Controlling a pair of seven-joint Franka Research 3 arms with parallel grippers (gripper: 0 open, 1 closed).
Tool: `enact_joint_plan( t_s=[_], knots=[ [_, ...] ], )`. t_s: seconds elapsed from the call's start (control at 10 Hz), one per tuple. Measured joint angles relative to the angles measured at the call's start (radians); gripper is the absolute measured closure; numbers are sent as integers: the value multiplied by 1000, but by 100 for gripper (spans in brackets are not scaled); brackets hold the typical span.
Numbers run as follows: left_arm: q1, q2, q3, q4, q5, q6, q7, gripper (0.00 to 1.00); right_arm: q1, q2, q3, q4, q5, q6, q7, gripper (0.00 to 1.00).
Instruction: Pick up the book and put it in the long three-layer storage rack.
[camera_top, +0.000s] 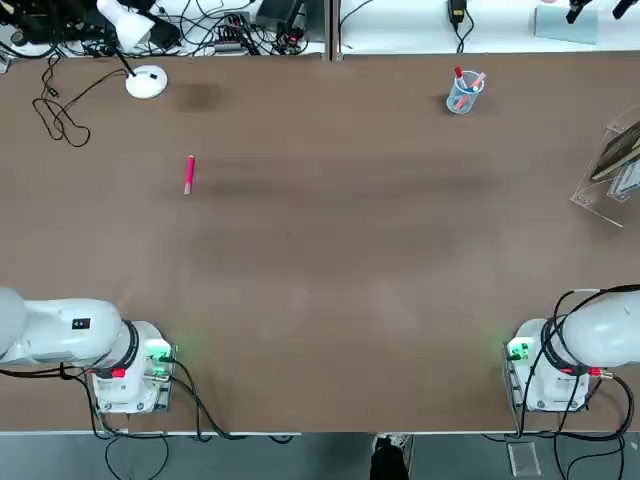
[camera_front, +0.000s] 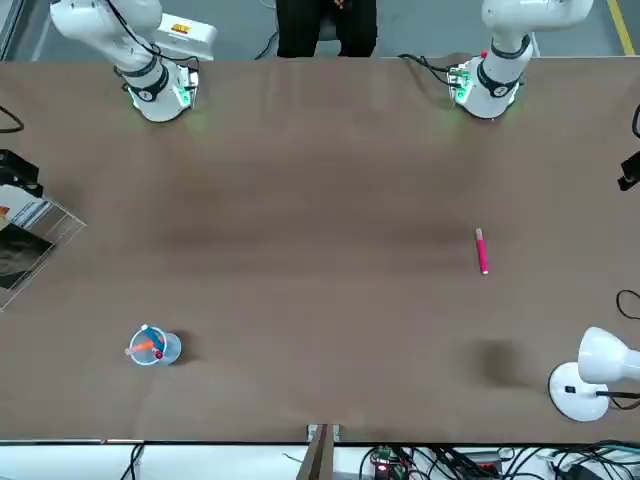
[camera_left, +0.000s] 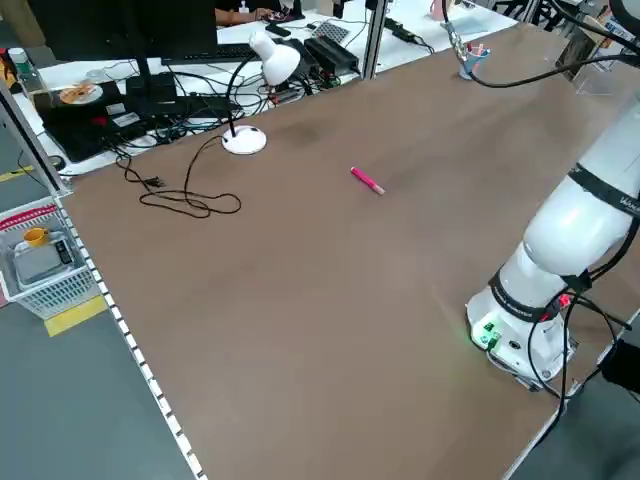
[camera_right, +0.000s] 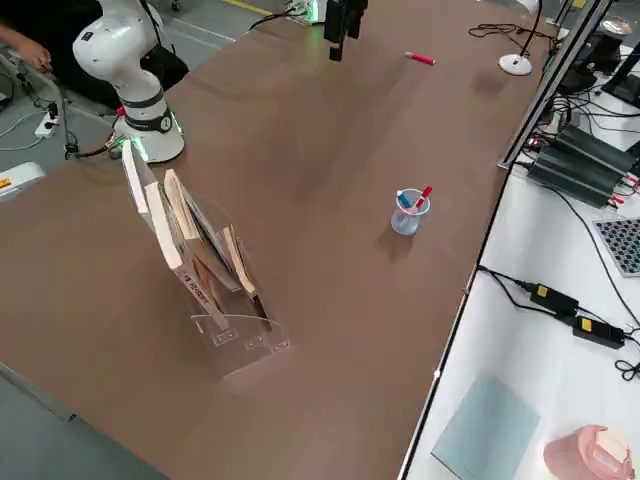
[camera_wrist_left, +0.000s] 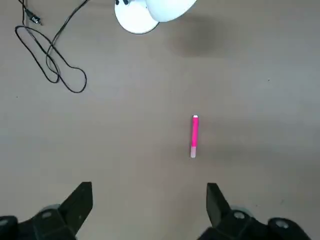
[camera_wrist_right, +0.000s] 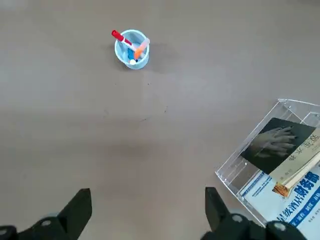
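Observation:
The book (camera_wrist_right: 277, 142), dark with a pale hand on its cover, stands in the clear long three-layer storage rack (camera_wrist_right: 235, 167) at the table's far right edge (camera_top: 598, 200). In the front view the book (camera_front: 18, 255) shows inside the rack (camera_front: 60, 215) at the picture's left. Seen from the right side, the rack (camera_right: 245, 345) holds several slanted books. My left gripper (camera_wrist_left: 148, 192) is open over bare table, far from the rack. My right gripper (camera_wrist_right: 147, 195) is open too, with nothing between its fingers, and stands apart from the rack. Both arms sit back by their bases.
A pink pen (camera_top: 189, 173) lies on the left half of the table. A clear cup of pens (camera_top: 464, 92) stands at the far right-centre. A white desk lamp (camera_top: 146, 82) and a coiled cable (camera_top: 60, 110) occupy the far left. A blue-and-white book (camera_wrist_right: 285, 192) shares the rack.

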Motion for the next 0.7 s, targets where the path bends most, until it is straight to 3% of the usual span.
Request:
enact_joint_plan(
  t_s=[0.7],
  knots=[
    [0,0,0,0,0,0,0,0,-3,0,0,-12,0,31,0,0]
  ],
)
